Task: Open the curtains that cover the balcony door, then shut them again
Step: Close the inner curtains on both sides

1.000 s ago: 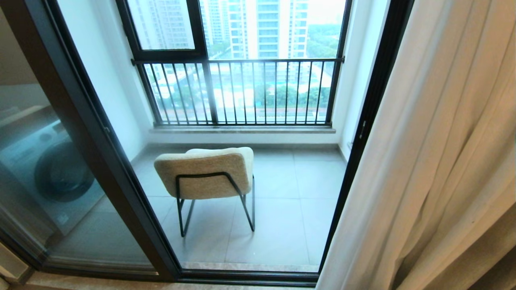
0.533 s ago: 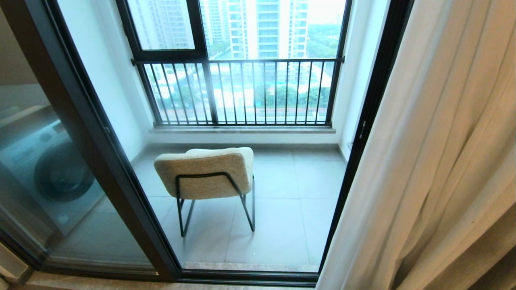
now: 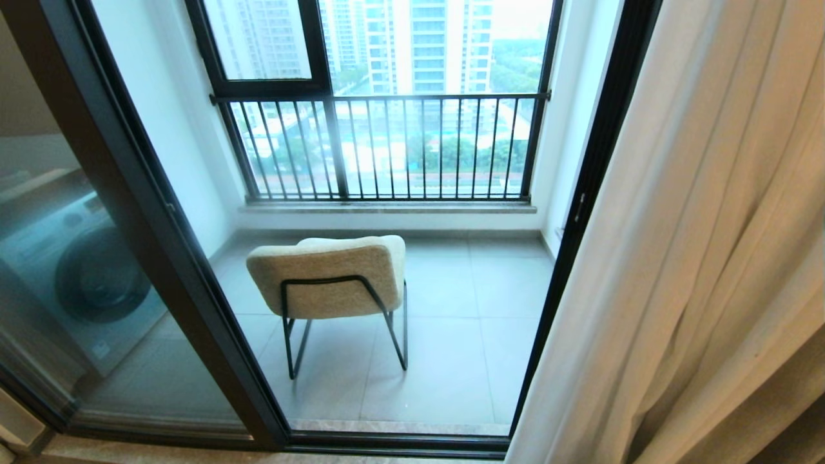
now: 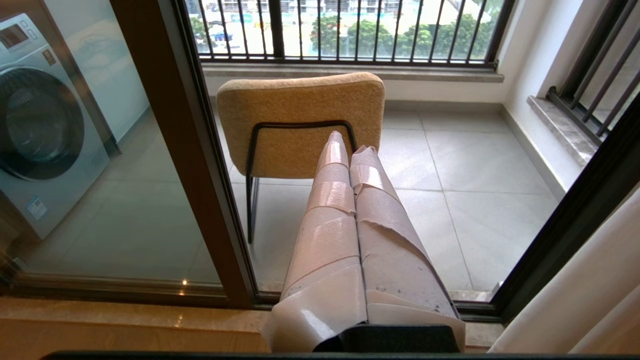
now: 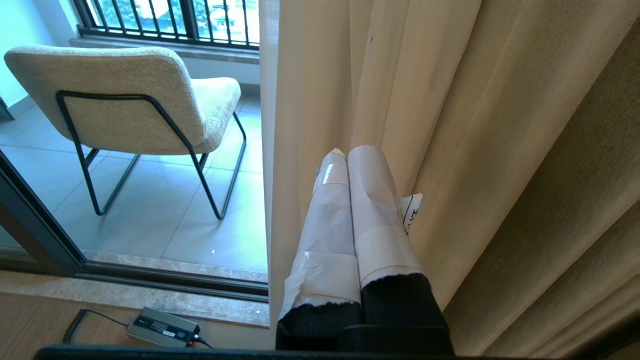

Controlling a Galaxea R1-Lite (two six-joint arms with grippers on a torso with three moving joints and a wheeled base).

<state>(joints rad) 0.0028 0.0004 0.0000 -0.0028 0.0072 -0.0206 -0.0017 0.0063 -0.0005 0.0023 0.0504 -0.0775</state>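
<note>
Left claw (image 4: 350, 142) pressed shut, empty, pointing at the chair (image 4: 300, 125) through the balcony door (image 4: 190, 165). Right claw (image 5: 347, 152) also closed on nothing, tips just beside the curtains (image 5: 450, 125); whether they touch, can't tell. A black box with a cable (image 5: 162, 327) lies on the floor by the sill. Head view: no arms visible. Curtains (image 3: 696, 258) bunched at the right, balcony door (image 3: 161, 225) glass uncovered, chair (image 3: 329, 277) and washing machine (image 3: 84, 270) behind it. Nothing changed since a second ago.

You can't see the curtains' (image 3: 696, 245) top or hem, the washing machine (image 3: 84, 277) blurs behind glass, and the chair's (image 5: 125, 100) seat is partly hidden.
</note>
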